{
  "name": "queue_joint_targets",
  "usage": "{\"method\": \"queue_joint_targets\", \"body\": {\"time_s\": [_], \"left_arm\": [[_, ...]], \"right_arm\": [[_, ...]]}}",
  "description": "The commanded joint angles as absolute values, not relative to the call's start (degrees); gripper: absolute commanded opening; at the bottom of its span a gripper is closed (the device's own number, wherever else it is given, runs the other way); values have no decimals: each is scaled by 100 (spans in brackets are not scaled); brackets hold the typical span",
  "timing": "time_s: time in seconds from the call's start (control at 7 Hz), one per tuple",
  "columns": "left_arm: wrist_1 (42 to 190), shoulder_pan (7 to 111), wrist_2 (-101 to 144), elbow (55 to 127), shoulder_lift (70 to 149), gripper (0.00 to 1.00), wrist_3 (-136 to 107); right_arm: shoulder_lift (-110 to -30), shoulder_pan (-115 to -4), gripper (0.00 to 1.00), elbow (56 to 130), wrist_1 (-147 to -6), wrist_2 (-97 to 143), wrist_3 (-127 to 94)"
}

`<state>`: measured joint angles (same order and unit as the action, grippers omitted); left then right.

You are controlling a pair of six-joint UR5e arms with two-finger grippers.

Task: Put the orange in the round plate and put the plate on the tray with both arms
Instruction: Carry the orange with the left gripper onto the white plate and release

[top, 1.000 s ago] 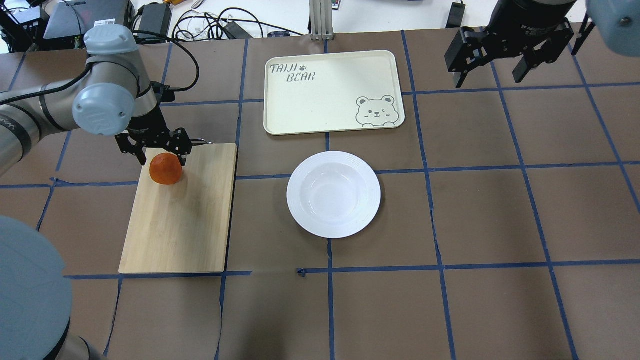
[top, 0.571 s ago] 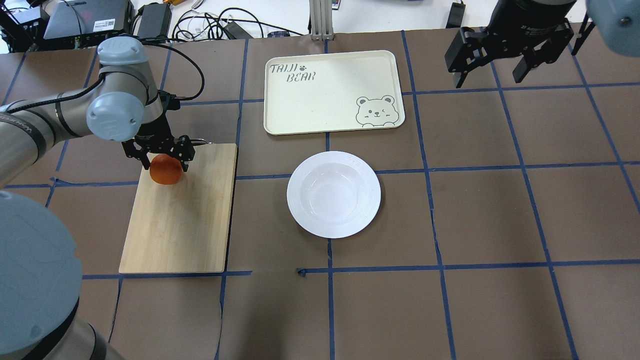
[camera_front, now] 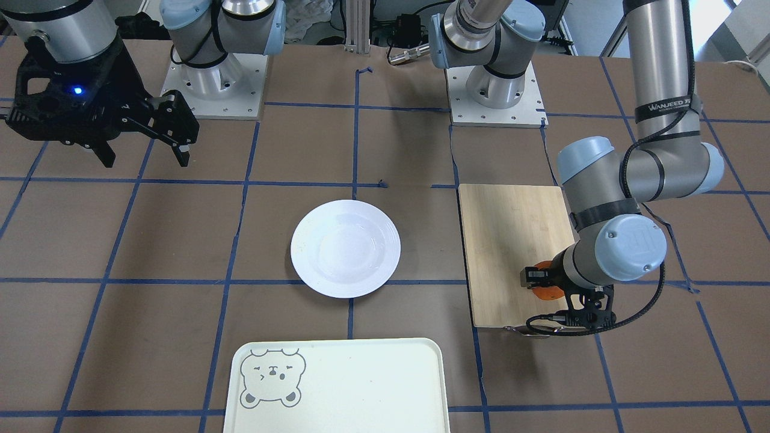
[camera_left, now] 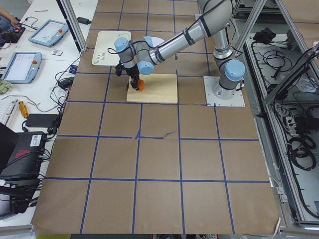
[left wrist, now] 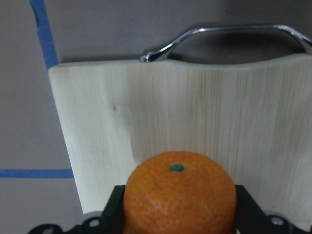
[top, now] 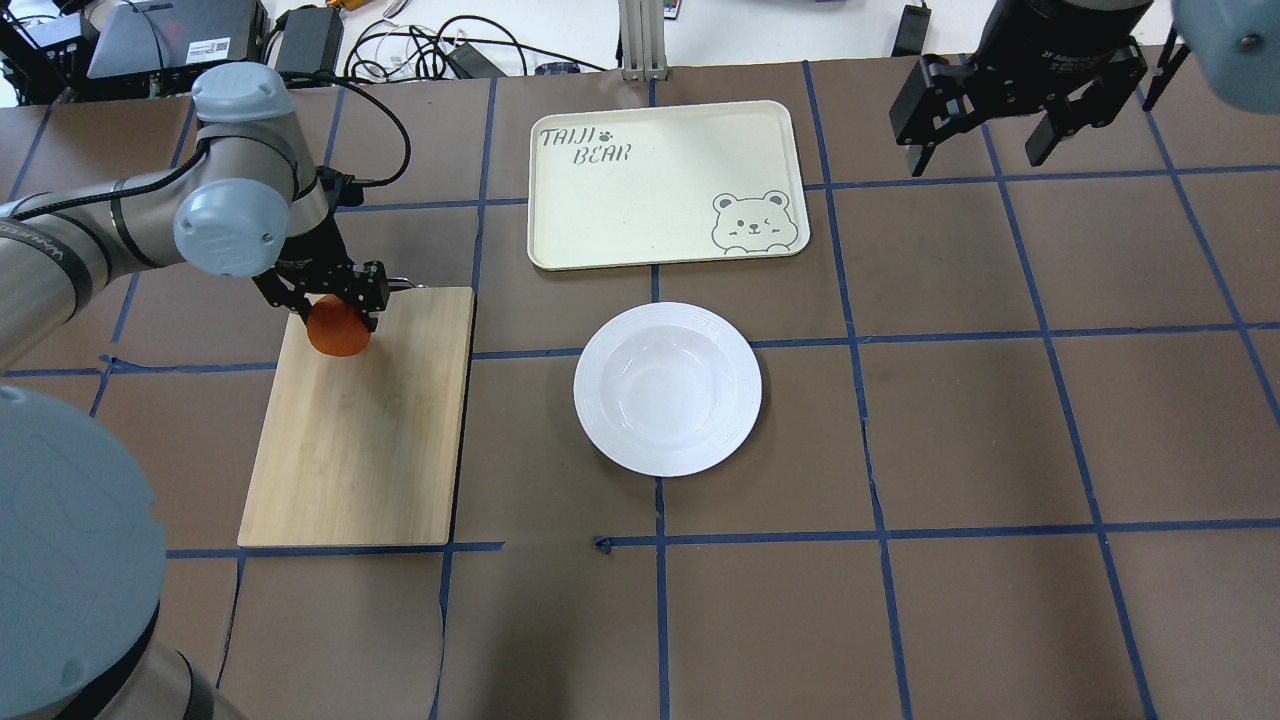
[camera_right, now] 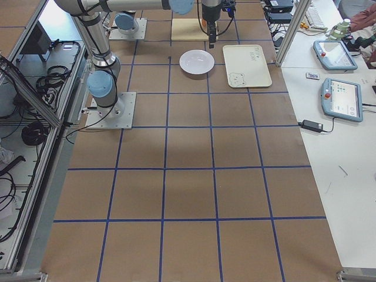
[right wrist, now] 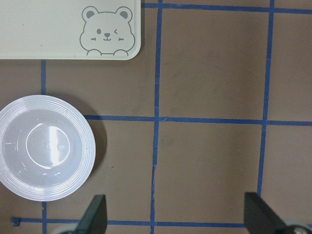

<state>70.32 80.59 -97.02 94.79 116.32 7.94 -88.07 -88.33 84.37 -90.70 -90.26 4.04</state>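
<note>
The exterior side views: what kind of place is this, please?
Probably a robotics lab or test cell: arm bases bolted to a table with a blue tape grid, teach pendants on a side bench, and loose cables alongside.

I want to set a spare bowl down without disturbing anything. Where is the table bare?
Bare table in the overhead view: right of the round plate and tray, under the raised right gripper, and the whole strip below the cutting board and plate. Crowded: the board's upper-left corner, where the left gripper clamps the orange.
</note>
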Motion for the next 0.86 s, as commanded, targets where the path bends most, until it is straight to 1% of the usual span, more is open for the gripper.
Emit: {"method": "queue_joint_targets", "body": {"time_s": [0.0,0.29,0.71], "left_arm": [[7399,8600,-8889,9159,11523,0,-521],[7340,9672,-8065,9132,11662,0,-2257],[7330,10947,-7506,9158,11637,0,-3441]], "right_arm": [[-8807,-8833,100,8437,-9070,-9026,404],[-8807,-8833,100,8437,-9070,-9026,404],[-8807,-8833,100,8437,-9070,-9026,404]]}}
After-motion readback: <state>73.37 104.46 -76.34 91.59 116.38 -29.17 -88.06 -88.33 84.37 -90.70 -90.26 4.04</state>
